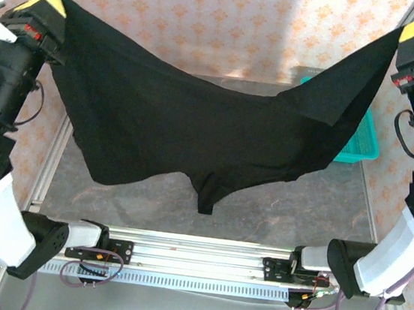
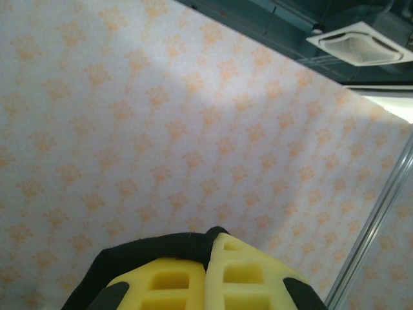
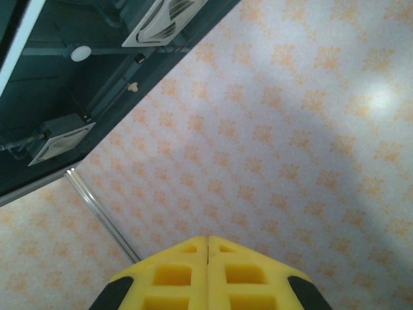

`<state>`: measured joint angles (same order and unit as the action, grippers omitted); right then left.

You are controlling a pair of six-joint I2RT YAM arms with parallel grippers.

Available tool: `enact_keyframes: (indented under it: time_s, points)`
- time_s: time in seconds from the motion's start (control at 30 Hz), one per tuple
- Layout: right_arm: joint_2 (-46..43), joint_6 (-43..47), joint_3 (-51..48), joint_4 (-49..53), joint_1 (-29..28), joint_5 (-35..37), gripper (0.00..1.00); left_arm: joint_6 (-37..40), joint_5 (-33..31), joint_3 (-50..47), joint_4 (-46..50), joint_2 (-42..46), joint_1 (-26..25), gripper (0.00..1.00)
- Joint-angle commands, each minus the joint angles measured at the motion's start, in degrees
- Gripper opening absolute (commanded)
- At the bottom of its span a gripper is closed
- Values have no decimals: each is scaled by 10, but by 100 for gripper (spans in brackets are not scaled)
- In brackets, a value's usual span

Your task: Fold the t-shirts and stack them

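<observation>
A plain black t-shirt (image 1: 195,131) hangs spread in the air above the table, sagging in the middle, its lowest fold just over the table's near part. My left gripper (image 1: 50,1) is raised at the far left and shut on one upper corner. In the left wrist view black cloth (image 2: 155,248) bulges out at the tips of the closed left gripper (image 2: 215,234). High at the far right, my right gripper (image 1: 413,31) is shut on the other corner. In the right wrist view the right gripper (image 3: 208,237) has its yellow fingers pressed together and the cloth is hidden.
A teal mesh basket (image 1: 364,140) stands at the table's far right, partly behind the hanging shirt. The grey table top (image 1: 298,212) lies below. A metal rail (image 1: 195,248) with both arm bases runs along the near edge. Patterned walls enclose the back and sides.
</observation>
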<state>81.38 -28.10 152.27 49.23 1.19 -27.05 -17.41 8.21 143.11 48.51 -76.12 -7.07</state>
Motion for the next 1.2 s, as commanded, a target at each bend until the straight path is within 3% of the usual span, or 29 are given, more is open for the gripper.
enact_keyframes:
  time_s: [0.0, 0.17, 0.3, 0.4, 0.5, 0.53, 0.57, 0.6, 0.63, 0.67, 0.7, 0.73, 0.77, 0.9, 1.03, 1.17]
  points:
    - [64, -5, -2, -33, 3, -19, 0, 19, -2, -17, -29, -47, 3, 0]
    - [164, 4, 10, -38, 3, -26, 0, 47, -33, -42, -46, -126, 5, 0]
    - [297, -5, 39, -81, 4, -53, 0, 48, -48, -33, -70, -232, 34, 0]
    - [435, -37, 92, -152, 4, -58, 0, 54, -76, 24, -78, -359, 55, 0]
    - [551, -89, 107, -307, 3, -38, 2, 54, -88, 100, -104, -486, 70, 0]
    - [583, -112, 107, -366, 3, -14, 14, 54, -102, 124, -118, -531, 72, 10]
    - [609, -135, 106, -420, 1, 12, 39, 39, -100, 143, -134, -571, 79, 39]
    - [627, -140, 107, -457, -1, 29, 66, 15, -88, 165, -137, -602, 87, 58]
    - [641, -139, 113, -469, -5, 48, 81, -15, -82, 193, -128, -631, 98, 71]
    - [642, -139, 117, -469, -5, 45, 87, -40, -82, 219, -113, -651, 104, 77]
    - [635, -136, 117, -462, -6, 30, 90, -52, -79, 230, -99, -656, 107, 80]
    - [616, -111, 116, -426, -11, 17, 100, -55, -69, 230, -90, -649, 109, 90]
    - [590, -68, 113, -367, -18, 17, 99, -47, -67, 222, -81, -632, 109, 100]
    - [448, 55, 6, -162, -52, 13, 99, -30, -89, 123, -36, -521, 108, 100]
    - [264, 110, -256, -55, -119, 32, 99, -27, -79, -80, -2, -367, 100, 100]
    - [109, 44, -554, -72, -189, 36, 97, -33, -64, -371, -54, -195, 69, 100]
